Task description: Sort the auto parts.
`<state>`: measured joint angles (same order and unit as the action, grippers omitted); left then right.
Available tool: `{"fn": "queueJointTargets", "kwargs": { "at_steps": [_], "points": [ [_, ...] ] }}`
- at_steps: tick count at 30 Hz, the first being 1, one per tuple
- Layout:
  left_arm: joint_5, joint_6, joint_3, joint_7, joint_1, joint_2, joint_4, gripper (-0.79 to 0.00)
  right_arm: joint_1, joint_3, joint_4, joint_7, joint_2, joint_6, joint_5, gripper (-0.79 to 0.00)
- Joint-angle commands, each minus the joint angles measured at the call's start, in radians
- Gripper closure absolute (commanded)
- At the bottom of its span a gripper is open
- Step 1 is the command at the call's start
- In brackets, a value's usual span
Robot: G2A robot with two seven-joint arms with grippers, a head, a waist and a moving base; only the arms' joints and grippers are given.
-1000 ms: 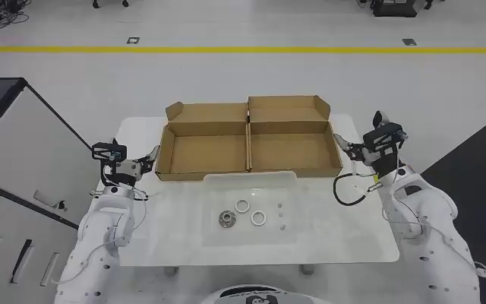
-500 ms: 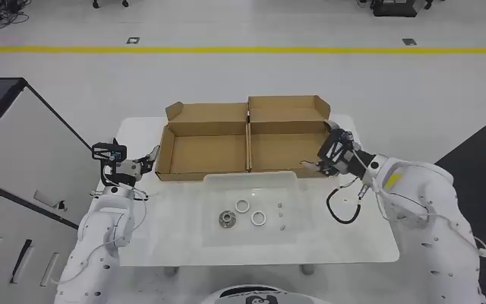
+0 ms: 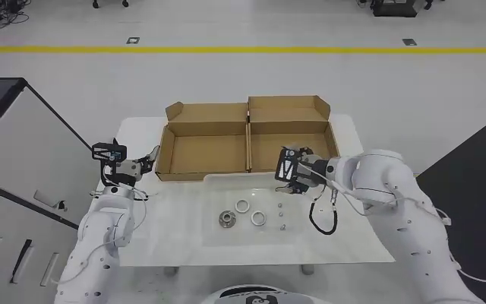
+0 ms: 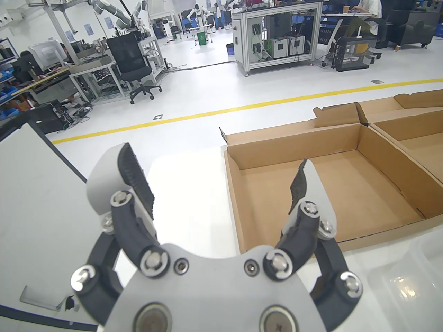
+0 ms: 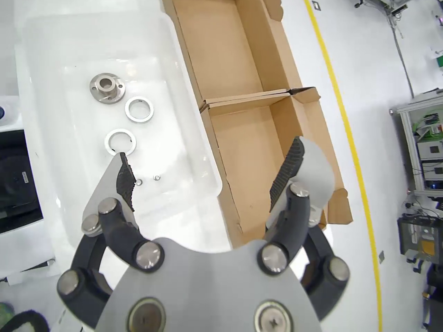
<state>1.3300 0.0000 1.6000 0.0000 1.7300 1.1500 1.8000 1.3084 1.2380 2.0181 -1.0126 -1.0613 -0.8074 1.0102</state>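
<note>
A clear plastic tray (image 3: 228,182) in the middle of the table holds a flanged metal hub (image 3: 226,220), two flat metal rings (image 3: 242,205) (image 3: 258,218) and a few tiny parts (image 3: 282,215). The right wrist view looks down on the hub (image 5: 105,88), the rings (image 5: 139,110) (image 5: 120,141) and two tiny parts (image 5: 139,182). My right gripper (image 3: 287,173) (image 5: 209,148) hangs open and empty above the tray's far right corner, by the right box's front wall. Off the left box's near corner, my left gripper (image 3: 149,159) (image 4: 214,155) is open and empty.
Two empty open cardboard boxes stand side by side behind the tray, the left box (image 3: 205,152) (image 4: 332,188) and the right box (image 3: 292,148) (image 5: 249,150). A white panel (image 3: 38,144) leans beside the table's left edge.
My right arm has swung in from the table's right edge to above the tray's far right corner, its gripper still open. The left arm has kept still.
</note>
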Motion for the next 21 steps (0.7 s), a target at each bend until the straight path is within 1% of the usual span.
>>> {"fn": "queueJointTargets", "kwargs": {
  "at_steps": [1, 5, 9, 21],
  "points": [
    [0.0, 0.0, 0.0, 0.0, 0.0, 0.0, 0.0, -0.785, -0.013, -0.039, -0.01, -0.011, 0.011, 0.011, 0.002, -0.785],
    [0.0, 0.0, 0.0, 0.0, 0.0, 0.0, 0.0, -0.785, -0.031, -0.102, -0.024, -0.036, 0.037, 0.036, 0.001, -0.785],
    [0.0, 0.0, 0.0, 0.0, 0.0, 0.0, 0.0, -0.785, -0.047, -0.125, -0.024, -0.069, 0.06, 0.069, -0.009, -0.785],
    [0.0, 0.0, 0.0, 0.0, 0.0, 0.0, 0.0, -0.785, -0.051, -0.122, -0.019, -0.074, 0.061, 0.075, 0.001, -0.785]
  ]
}}
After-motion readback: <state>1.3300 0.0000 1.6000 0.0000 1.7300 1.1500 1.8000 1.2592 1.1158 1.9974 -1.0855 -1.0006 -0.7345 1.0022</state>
